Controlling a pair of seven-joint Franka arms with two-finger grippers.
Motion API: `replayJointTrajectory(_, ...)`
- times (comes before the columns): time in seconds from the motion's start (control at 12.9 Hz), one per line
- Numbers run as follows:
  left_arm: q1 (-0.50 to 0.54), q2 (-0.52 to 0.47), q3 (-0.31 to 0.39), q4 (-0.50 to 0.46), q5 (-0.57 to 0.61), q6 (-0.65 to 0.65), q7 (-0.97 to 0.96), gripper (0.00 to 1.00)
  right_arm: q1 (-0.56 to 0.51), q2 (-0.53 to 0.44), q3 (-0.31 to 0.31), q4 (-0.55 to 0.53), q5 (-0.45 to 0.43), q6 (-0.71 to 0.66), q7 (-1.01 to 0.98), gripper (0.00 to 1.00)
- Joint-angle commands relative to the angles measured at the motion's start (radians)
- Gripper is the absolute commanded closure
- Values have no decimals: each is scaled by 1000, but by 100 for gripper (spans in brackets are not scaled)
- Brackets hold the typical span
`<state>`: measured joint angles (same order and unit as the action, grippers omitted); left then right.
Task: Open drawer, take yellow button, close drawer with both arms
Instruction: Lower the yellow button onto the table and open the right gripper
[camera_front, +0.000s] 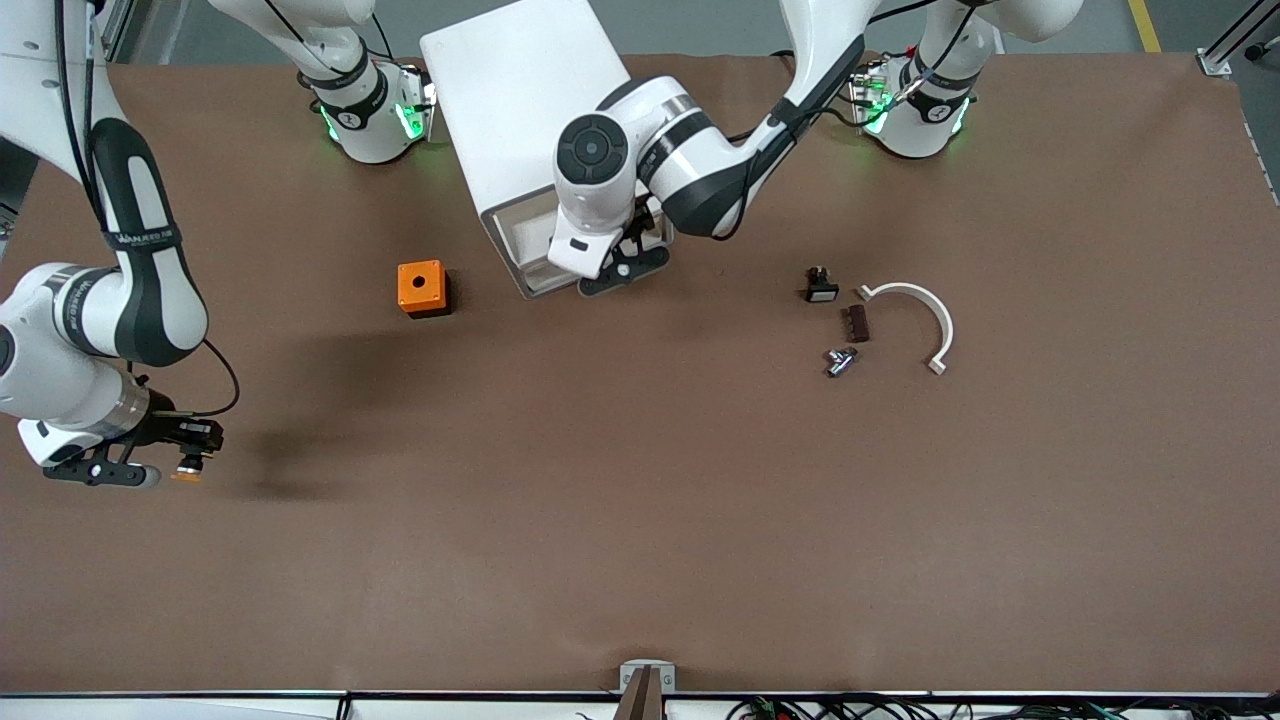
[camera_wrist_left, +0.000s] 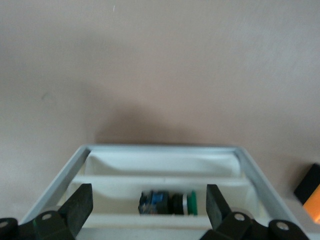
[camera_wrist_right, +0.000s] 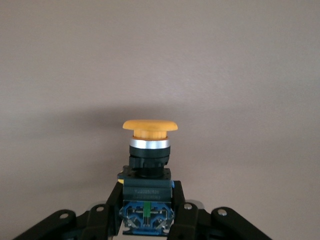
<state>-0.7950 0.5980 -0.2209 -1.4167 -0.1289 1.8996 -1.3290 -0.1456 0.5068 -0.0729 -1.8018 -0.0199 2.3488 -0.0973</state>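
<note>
Right pincer (camera_front: 170, 470), over the table (camera_front: 640, 520) at eight o'clock, is clamped on the button (camera_wrist_right: 149, 165); left pincer (camera_front: 622, 270) hangs wide apart and empty over the open drawer (camera_wrist_left: 160, 170); next, probably, pushing it closed.

A robotics lab or industrial test bench. Two large white robot arms, the left arm (camera_front: 690, 150) and the right arm (camera_front: 110, 300), stand bolted at the edge of a wide table (camera_front: 640, 560) covered in plain brown matting, green lights glowing at their bases. Bundled cables (camera_front: 900, 708) run along the table's edge nearest the front camera. Grey floor with a yellow safety line (camera_front: 1145, 25) and an aluminium frame post (camera_front: 1235, 45) show past the table.
</note>
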Motion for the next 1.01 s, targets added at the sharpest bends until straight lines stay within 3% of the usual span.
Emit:
replayJointTrajectory(0.0, 5, -44, -52, -79, 14, 7, -44, 0, -41, 51, 25, 13, -15, 44, -16, 100)
replayJointTrajectory(0.31, 3, -38, -75, -79, 6, 7, -67, 0, -71, 133, 27, 42, -14, 89, -24, 100)
replayJointTrajectory(0.62, 13, -33, -84, -81, -15, 6, -101, 0, -78, 150, 28, 44, -8, 112, -41, 100)
replayJointTrajectory(0.7, 29, -38, -77, -79, -12, 3, -99, 0, -78, 150, 28, 44, 0, 112, -71, 31)
replayJointTrajectory(0.77, 61, -47, -72, -74, 3, -1, -101, 0, -81, 150, 31, 44, 3, 112, -84, 0)
replayJointTrajectory(0.93, 149, -81, -55, -58, 92, -25, -90, 0, -75, 141, 35, 44, 1, 98, -85, 0)
